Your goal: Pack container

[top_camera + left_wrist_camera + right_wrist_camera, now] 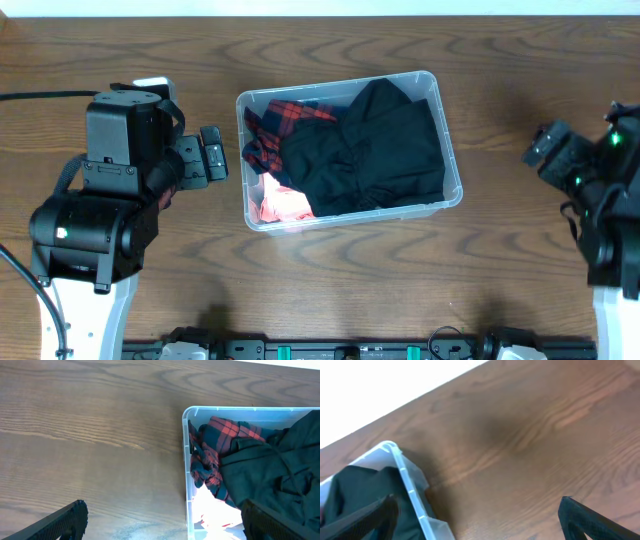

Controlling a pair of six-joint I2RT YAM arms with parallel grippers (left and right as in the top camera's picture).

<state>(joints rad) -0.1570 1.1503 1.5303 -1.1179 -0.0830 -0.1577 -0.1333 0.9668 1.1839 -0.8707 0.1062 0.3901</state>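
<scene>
The container [452, 170] is a clear plastic bin in the middle of the table. It holds a black garment [375, 150], a red plaid garment [272, 125] and a pink-and-white cloth [282, 205]. My left gripper [210, 155] is open and empty just left of the bin. In the left wrist view the left gripper [164, 510] is high above the table, left of the bin with the plaid garment [215, 445] inside. My right gripper [548, 148] is open and empty, well right of the bin. The right wrist view shows the right gripper [475, 507] above the table beside the bin's corner [407, 482].
The dark wooden table [520, 260] surrounds the bin. The arm bases stand at the front left [85, 300] and front right [615, 300]. The table's far edge meets a white surface at the top of the right wrist view [395, 385].
</scene>
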